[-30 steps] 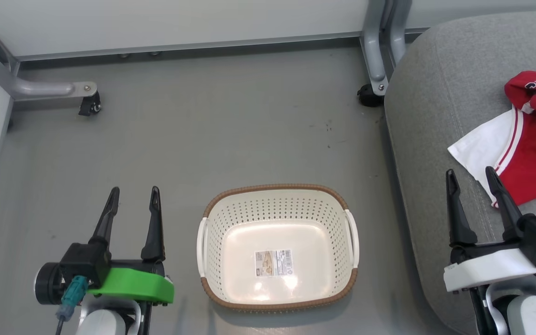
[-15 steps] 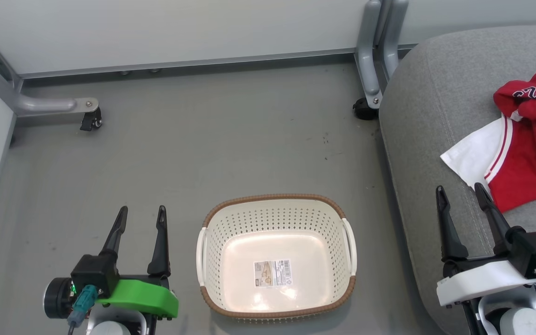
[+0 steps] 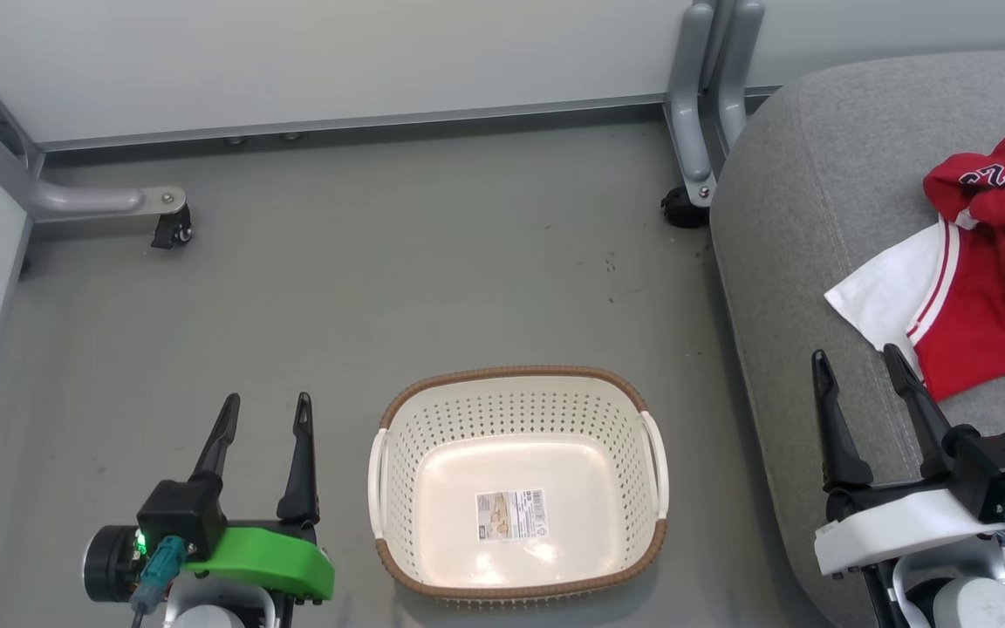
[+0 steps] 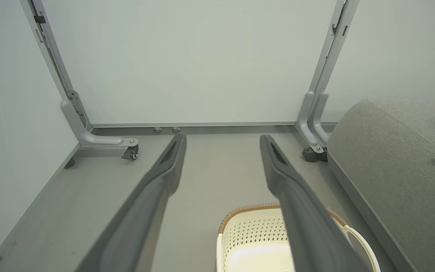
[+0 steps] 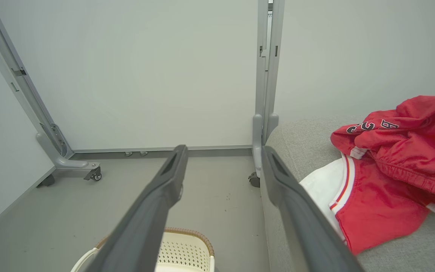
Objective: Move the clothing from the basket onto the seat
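The cream basket [image 3: 398,410] with a brown rim stands on the grey floor, holding nothing but its bottom sticker. The red clothing [image 3: 982,296], [image 5: 387,192] lies bunched on the grey seat [image 3: 799,192], [image 5: 300,139] at the right: one piece with a white panel and striped trim, one with dark lettering. My left gripper [image 3: 265,401], [image 4: 222,140] is open over the floor left of the basket [image 4: 255,230]. My right gripper [image 3: 854,359], [image 5: 222,150] is open above the seat's left edge, just short of the white panel, with nothing between its fingers.
Pale partition walls stand behind and at the left on grey metal feet with castors [image 3: 173,228], [image 3: 681,209]. One partition leg [image 3: 699,96] rises right beside the seat's back corner. Bare grey floor [image 3: 398,270] lies between the walls and the basket.
The whole head view has shifted, so the camera moved; basket and wall sit lower in the picture. Both grippers stay open in their places beside the basket and over the seat.
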### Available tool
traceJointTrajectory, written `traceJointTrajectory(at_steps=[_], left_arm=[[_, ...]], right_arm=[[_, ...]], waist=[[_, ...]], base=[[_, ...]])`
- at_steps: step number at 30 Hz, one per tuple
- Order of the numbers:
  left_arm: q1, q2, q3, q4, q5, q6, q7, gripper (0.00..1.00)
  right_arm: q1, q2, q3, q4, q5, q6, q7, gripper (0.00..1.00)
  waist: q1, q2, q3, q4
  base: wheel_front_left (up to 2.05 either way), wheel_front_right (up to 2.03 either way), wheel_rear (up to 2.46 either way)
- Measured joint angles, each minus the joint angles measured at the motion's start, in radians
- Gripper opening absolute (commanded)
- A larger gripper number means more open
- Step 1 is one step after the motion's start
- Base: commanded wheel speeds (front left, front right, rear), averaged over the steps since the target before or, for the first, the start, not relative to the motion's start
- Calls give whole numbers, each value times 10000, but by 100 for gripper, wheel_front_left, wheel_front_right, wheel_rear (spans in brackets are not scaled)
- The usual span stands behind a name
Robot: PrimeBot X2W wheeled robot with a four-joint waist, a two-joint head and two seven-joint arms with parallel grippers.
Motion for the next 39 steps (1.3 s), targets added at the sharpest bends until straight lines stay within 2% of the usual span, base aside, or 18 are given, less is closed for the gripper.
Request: traceJointTrajectory(at_steps=[2,3,8,23,39], left_arm=[[0,-21,25,77,8,-12,0,100],[2,-21,15,130,8,-13,6,0],[78,-23,-52,508,-71,-13,113,0],[86,-46,397,470,-2817,-117,825,0],[81,-119,844,378,-5258,-263,1476,0]], right_arm=[[1,4,0,-2,0,0,6,100],[0,12,2,42,2,0,2,0],[8,88,48,454,138,0,2,0],[-65,-40,127,1003,3239,0,268,0],[-322,-196,136,1492,5962,-2,558,0]], waist=[[0,0,-18,-1],[0,0,-22,-1],[0,0,-33,-4],[0,0,-167,-5],[0,0,-307,-7]], base=[[0,0,0],[0,0,0],[0,0,0],[0,0,0],[0,0,0]])
